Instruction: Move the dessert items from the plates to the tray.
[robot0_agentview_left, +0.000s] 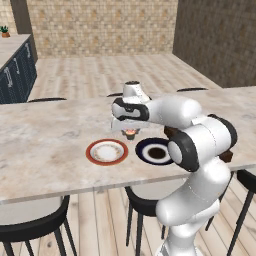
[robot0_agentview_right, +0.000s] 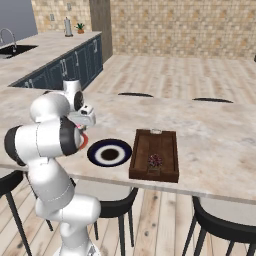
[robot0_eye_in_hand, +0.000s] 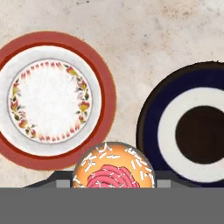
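The gripper (robot0_agentview_left: 131, 132) hangs a little above the counter (robot0_agentview_left: 45, 145), and its two fingers are squeezed onto the cupcake (robot0_eye_in_hand: 113, 170) — you can see its pink swirl and white sprinkles sitting right between them in the hand view. In the left base view the cupcake shows as a small orange and pink spot under the white hand, up in the air above the counter, between the two plates and a bit behind them. The red-rimmed plate (robot0_eye_in_hand: 52, 98) has nothing on it, just a ring of little leaves and flowers painted inside. Right beside it, not touching, sits the navy-rimmed plate (robot0_eye_in_hand: 151, 118), and a dark brown round is painted in its white middle. The wooden tray (robot0_agentview_right: 167, 150) lies just beside the navy plate, on the side away from the red one. Something small and reddish-dark (robot0_agentview_right: 155, 160) is lying in the tray — it is too tiny to tell what it is. Black stools (robot0_agentview_right: 220, 225) stand under the counter edge.
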